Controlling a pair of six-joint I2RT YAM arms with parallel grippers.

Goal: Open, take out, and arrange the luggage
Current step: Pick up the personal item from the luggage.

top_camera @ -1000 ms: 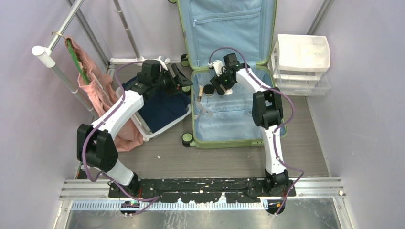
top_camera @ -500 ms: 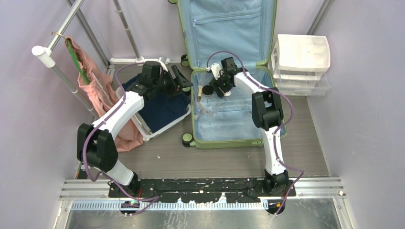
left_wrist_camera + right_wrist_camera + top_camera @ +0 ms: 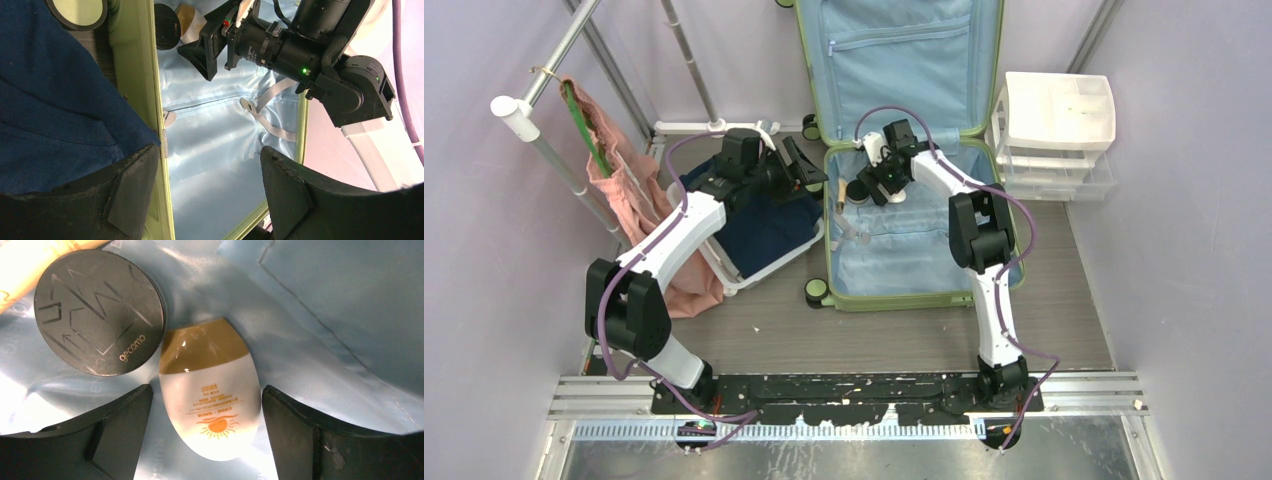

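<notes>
The luggage (image 3: 904,302) is a light-green suitcase lying open, its lid upright against the back wall and pale blue lining (image 3: 914,250) showing. My right gripper (image 3: 864,188) hangs low in the base's far left corner. In the right wrist view it is open (image 3: 206,390), straddling a white sunscreen bottle (image 3: 212,405) with a tan cap, with a gap on each side. A black round compact (image 3: 100,312) and a cream tube (image 3: 25,267) lie beside it. My left gripper (image 3: 209,150) stands open and empty over the suitcase's left rim (image 3: 135,75).
A white mesh basket (image 3: 724,265) holding a navy garment (image 3: 764,225) sits left of the suitcase. Pink clothing (image 3: 624,190) hangs from a metal rail (image 3: 544,140) at the left. A white drawer unit (image 3: 1059,130) stands at the back right.
My right gripper has shifted slightly left over the corner items, its jaws narrowing briefly and widening again. The left arm has stayed put.
</notes>
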